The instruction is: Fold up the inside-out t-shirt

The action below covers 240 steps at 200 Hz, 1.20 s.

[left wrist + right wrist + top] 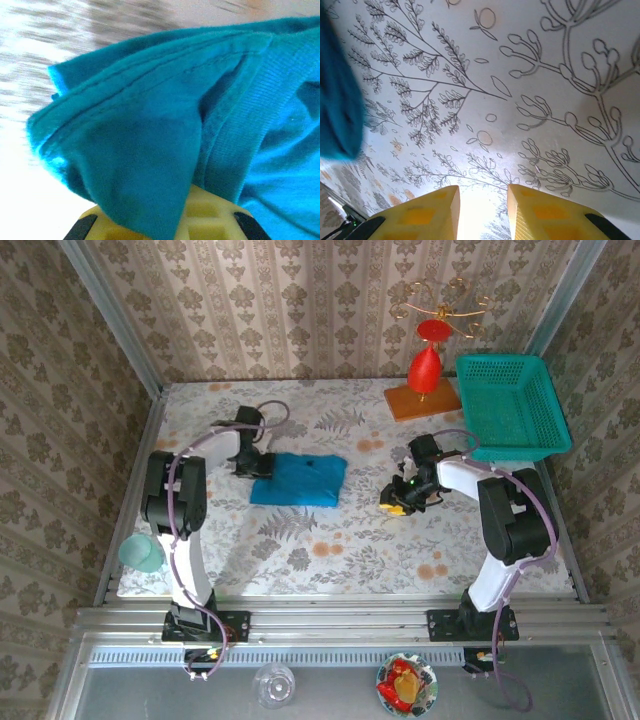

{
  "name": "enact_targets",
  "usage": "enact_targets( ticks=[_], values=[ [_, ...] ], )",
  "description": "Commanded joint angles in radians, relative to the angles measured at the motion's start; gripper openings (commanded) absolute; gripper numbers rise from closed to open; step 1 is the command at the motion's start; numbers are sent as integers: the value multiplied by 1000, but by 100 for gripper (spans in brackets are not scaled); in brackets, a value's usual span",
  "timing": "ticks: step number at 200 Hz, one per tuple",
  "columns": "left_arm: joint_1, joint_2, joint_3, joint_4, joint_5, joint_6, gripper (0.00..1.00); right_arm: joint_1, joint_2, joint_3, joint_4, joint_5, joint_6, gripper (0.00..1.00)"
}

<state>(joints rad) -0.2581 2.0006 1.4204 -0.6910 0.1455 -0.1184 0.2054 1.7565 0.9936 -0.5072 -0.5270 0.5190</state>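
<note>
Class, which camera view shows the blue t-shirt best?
Top external: the whole t-shirt lies there as a folded rectangle on the table. Left wrist gives a close-up of bunched hems; right wrist catches a blurred blue edge.

Right end effector (pixel 482 197), jaws apart.

Overhead, light is even and shadows faint; the left wrist view smears the flower-patterned tabletop (pixel 100 20) into streaks and white glare — the right one blurs the bright blue soft fabric t-shirt (pixel 335 100) at its edge.
</note>
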Motion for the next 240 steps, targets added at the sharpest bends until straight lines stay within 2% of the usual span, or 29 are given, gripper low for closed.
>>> enact_targets(
  ticks=[1,28,78,127,188,240],
  values=[
    [65,53,78,-137,-249,149,3,-3,-32,3,-53,33,-26,33],
    [131,150,222,-194,-371,208,4,-6,-43,-11,-63,35,-34,33],
    [247,324,520,-256,-433,326,4,-12,-88,-24,-88,53,-44,33],
    [341,409,687,-286,-475,360,3,-15,-124,-11,-147,75,-59,32],
    [432,428,736,-262,-448,366,5,-15,-117,31,-183,60,-51,32],
    [442,506,834,-287,-436,367,11,-15,-115,75,-224,71,-54,32]
  ],
)
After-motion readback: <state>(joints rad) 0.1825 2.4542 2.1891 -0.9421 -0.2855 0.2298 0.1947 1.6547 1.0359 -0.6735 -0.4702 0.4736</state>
